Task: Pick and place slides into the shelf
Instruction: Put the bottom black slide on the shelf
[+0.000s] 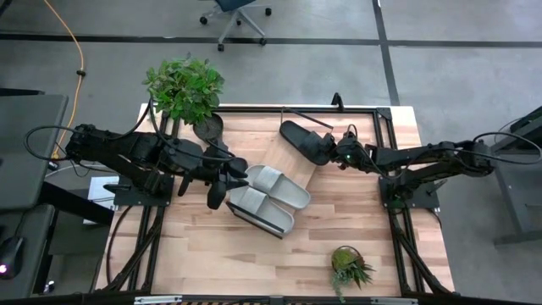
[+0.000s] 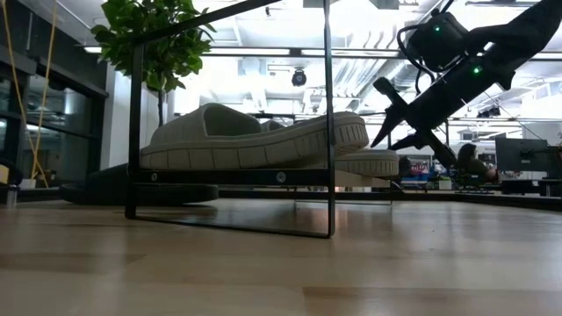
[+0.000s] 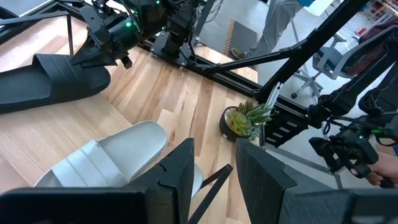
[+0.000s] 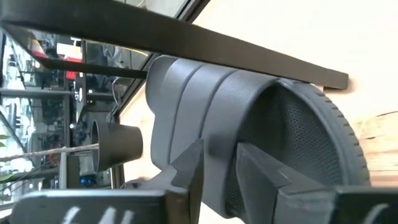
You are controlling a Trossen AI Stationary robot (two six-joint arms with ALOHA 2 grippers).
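Potted plant (image 1: 185, 87) and small plant (image 1: 348, 267) flank the shelf (image 1: 284, 182)

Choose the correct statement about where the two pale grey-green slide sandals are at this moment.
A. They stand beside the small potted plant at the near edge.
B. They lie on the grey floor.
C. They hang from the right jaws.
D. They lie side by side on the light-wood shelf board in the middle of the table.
D: the high view shows the two pale grey-green slide sandals lying side by side on the light-wood shelf board, mid-table.
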